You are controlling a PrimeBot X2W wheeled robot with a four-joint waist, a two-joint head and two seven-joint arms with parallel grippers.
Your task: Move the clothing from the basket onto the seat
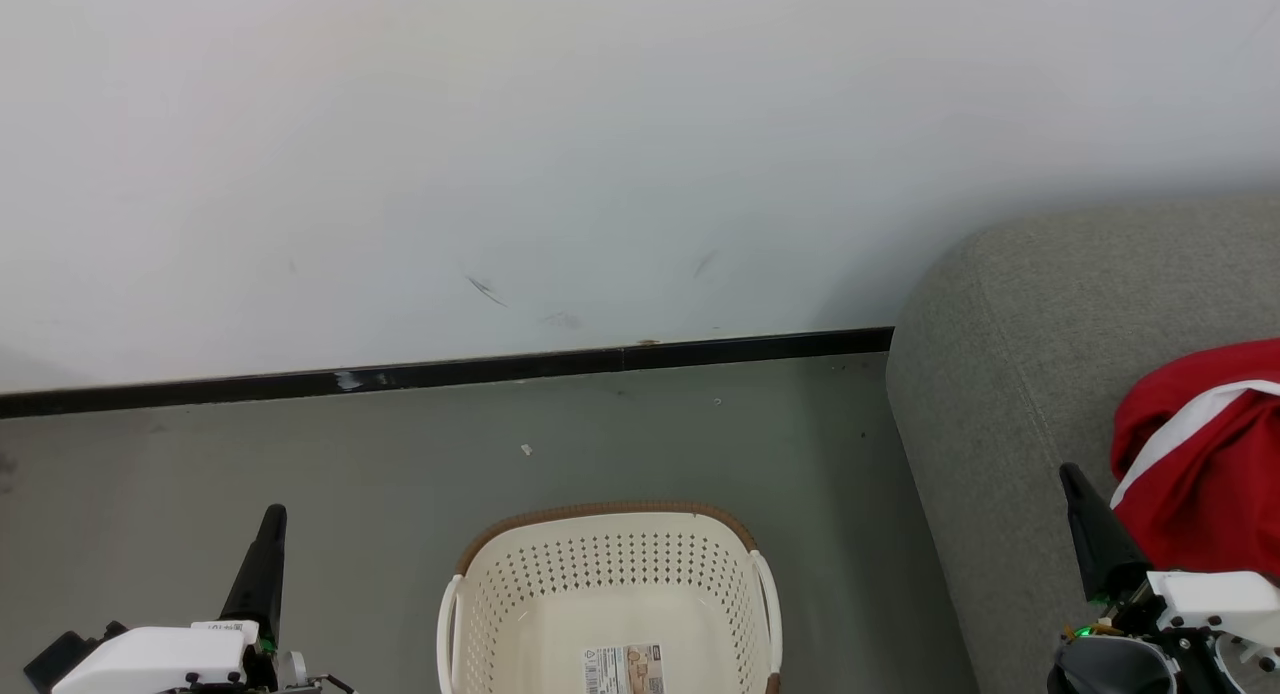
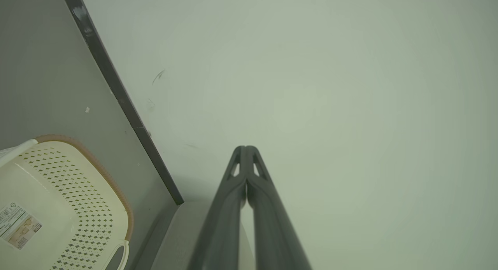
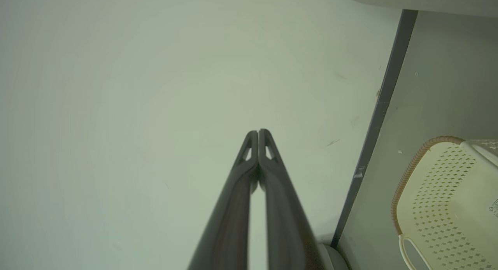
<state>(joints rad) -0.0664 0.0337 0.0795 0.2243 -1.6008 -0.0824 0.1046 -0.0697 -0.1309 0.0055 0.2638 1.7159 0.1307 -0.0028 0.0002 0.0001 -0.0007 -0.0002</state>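
Red striped clothing (image 1: 1200,464) on grey fabric seat (image 1: 1000,374), right of cream perforated basket (image 1: 610,574); left gripper (image 1: 273,519) and right gripper (image 1: 1070,476) pressed together.

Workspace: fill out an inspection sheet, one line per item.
Surface: grey floor, smooth.
Job's things: basket stands on the floor, no clothing in the part shown; red clothing lies on the seat.
Clutter: a white scrap on the floor.
Grippers: left gripper and right gripper both shut, holding nothing.
Cables: nothing seen.
Surroundings: scuffed pale wall, black skirting.
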